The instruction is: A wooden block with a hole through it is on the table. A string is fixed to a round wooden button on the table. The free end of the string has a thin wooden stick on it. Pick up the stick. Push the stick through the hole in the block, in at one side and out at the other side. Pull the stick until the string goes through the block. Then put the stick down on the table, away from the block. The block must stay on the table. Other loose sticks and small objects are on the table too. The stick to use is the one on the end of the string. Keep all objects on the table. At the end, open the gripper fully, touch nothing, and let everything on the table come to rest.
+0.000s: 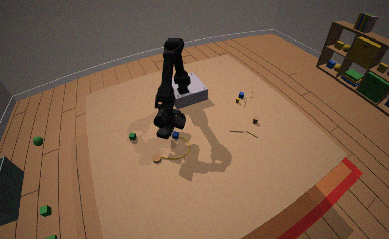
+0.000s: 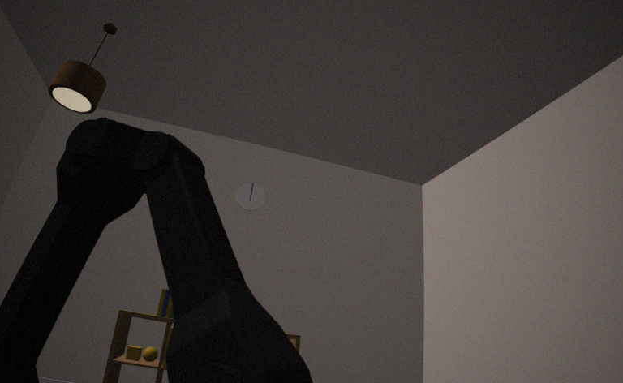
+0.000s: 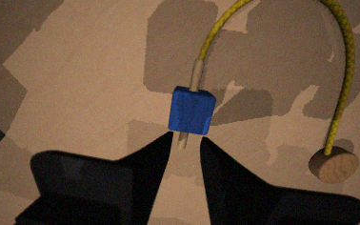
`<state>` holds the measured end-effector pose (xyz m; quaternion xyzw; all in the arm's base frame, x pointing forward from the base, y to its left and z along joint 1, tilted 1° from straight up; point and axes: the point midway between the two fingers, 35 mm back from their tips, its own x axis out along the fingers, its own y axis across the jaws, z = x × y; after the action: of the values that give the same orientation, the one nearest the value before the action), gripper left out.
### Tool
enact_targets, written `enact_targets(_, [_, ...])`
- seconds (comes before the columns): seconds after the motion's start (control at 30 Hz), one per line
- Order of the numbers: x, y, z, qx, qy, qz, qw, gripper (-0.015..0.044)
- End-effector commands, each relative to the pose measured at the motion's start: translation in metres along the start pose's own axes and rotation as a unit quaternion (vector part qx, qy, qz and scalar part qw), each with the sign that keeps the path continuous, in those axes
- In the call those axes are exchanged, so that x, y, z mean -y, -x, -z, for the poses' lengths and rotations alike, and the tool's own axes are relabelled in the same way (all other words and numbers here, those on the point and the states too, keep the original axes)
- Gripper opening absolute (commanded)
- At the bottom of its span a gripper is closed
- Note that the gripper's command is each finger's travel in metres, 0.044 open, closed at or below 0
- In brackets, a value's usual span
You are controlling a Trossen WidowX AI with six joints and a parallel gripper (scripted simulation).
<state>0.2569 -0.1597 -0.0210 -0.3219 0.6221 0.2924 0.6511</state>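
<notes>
The blue block [image 1: 175, 135] [image 3: 191, 111] sits on the table. The wooden stick [image 3: 196, 75] runs through its hole: the string-side part shows beyond the block, and a short free end sticks out on the side nearer my fingers. The yellow string [image 1: 189, 147] [image 3: 349, 62] curves from the stick to the round wooden button [image 1: 156, 158] [image 3: 334, 165]. My gripper [image 3: 188, 136] is partly open and empty, pointing down. In the wrist view its fingertips appear on either side of the free end, close to the block; their height above the table is unclear. The exterior view shows the arm, a lamp, a wall clock and part of the shelf.
A green cube [image 1: 132, 136] lies left of the block. Far to the right are loose sticks [image 1: 236, 131] [image 1: 252, 134] [image 1: 244, 102] [image 1: 251, 94], a wooden cylinder [image 1: 255, 120], a yellow cylinder [image 1: 237, 100] and another blue cube [image 1: 241, 94]. The arm's base [image 1: 194, 86] stands behind.
</notes>
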Motion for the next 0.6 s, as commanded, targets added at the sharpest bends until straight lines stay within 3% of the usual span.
enact_targets(0.0, [-0.0027, -0.0072, 0.0008, -0.002, -0.001, -0.005, 1.000, 0.0123])
enact_targets(0.3, [-0.0027, -0.0072, 0.0008, -0.002, -0.001, -0.005, 1.000, 0.0123])
enact_targets(0.47, [-0.0024, -0.0055, 0.0003, 0.000, 0.000, -0.004, 1.000, 0.0000])
enact_targets(0.57, [-0.0024, -0.0055, 0.0003, 0.000, 0.000, -0.004, 1.000, 0.0000])
